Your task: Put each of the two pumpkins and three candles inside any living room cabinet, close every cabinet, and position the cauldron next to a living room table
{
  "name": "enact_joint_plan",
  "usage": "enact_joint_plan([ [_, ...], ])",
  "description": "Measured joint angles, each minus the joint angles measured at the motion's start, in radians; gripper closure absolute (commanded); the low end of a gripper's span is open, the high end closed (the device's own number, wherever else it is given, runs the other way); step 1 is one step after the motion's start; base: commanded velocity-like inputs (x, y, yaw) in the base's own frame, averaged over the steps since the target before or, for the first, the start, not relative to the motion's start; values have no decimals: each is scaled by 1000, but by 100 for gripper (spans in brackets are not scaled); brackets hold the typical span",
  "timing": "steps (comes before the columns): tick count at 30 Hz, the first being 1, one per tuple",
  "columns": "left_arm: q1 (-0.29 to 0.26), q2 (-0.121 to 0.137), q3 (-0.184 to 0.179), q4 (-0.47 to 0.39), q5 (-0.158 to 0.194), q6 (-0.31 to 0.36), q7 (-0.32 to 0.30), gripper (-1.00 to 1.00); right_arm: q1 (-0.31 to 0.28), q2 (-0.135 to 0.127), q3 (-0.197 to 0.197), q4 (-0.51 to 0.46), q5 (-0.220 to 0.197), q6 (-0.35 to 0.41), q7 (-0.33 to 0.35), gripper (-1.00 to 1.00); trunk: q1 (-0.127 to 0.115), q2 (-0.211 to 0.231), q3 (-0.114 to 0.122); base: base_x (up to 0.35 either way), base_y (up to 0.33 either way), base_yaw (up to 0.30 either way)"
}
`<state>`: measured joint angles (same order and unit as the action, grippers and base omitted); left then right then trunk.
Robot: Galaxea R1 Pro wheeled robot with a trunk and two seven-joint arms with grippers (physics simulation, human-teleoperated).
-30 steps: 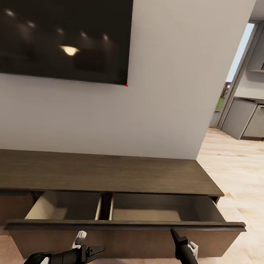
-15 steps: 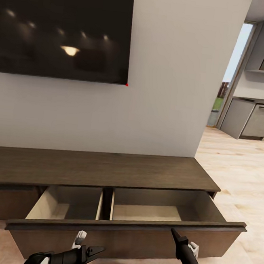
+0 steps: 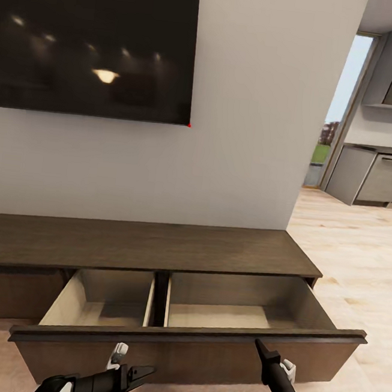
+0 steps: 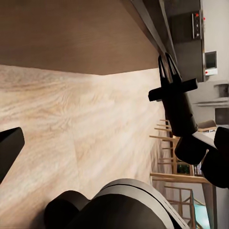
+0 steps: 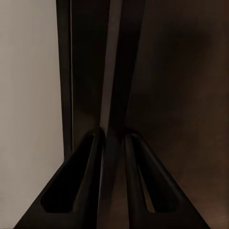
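We've backed off slightly from the cabinet (image 3: 154, 249), drawer (image 3: 238, 309) open and empty, right gripper (image 3: 260, 346) clenched on the drawer front's top edge, left gripper (image 3: 144, 373) state unclear.

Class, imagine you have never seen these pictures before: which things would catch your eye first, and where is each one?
First, the wide drawer pulled out of the long dark cabinet, its two pale compartments holding nothing. Next, the big black screen on the wall above it. Then the two dark grippers low in the head view: the left gripper below the drawer front and the right gripper at the front's top edge.
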<state>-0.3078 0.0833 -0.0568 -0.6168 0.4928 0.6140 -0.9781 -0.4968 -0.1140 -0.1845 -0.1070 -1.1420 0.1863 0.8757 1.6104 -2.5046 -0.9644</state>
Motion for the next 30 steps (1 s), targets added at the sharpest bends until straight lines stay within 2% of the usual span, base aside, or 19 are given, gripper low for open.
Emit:
enact_joint_plan([
  [12, 0, 0, 0, 0, 0, 0, 0, -100, -1, 0, -6, 0, -2, -1, -3, 100, 0, 0, 0, -97, 0, 0],
  [30, 0, 0, 0, 0, 0, 0, 0, -100, 0, 0, -9, 0, -2, -1, -2, 100, 0, 0, 0, -31, 0, 0],
])
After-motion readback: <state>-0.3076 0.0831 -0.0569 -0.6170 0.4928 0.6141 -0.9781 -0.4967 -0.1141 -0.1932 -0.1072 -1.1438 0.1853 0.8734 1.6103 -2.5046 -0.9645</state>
